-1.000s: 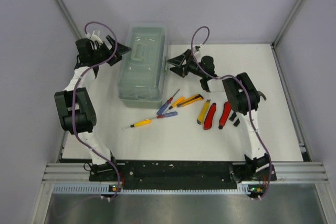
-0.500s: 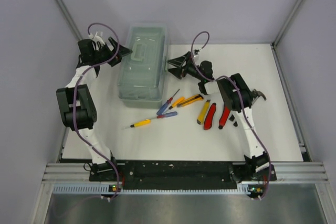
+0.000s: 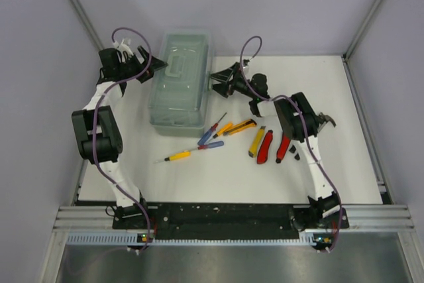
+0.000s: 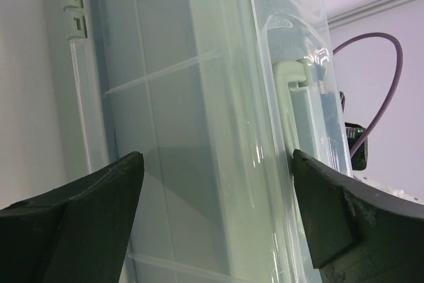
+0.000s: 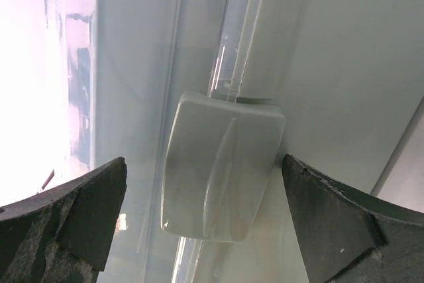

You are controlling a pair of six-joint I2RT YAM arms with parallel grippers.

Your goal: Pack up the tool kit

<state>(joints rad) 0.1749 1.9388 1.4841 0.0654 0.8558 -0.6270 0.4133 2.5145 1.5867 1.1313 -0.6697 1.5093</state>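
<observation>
Toolbox (image 3: 180,84), lid shut, sits at 11 o'clock on table (image 3: 331,164), left gripper (image 3: 150,65) spread at its 9 o'clock, right gripper (image 3: 215,81) spread at its 3 o'clock facing latch (image 5: 222,164); judged light, stiff, slick plastic, best gripped at latch or handle (image 4: 291,74).

Through its translucent lid we cannot make out what lies inside the toolbox (image 3: 180,91), and both wrist views crop it. Toward the tabletop's right edge, the right arm (image 3: 303,130) hides the middle of a dark hammer-like tool.
</observation>
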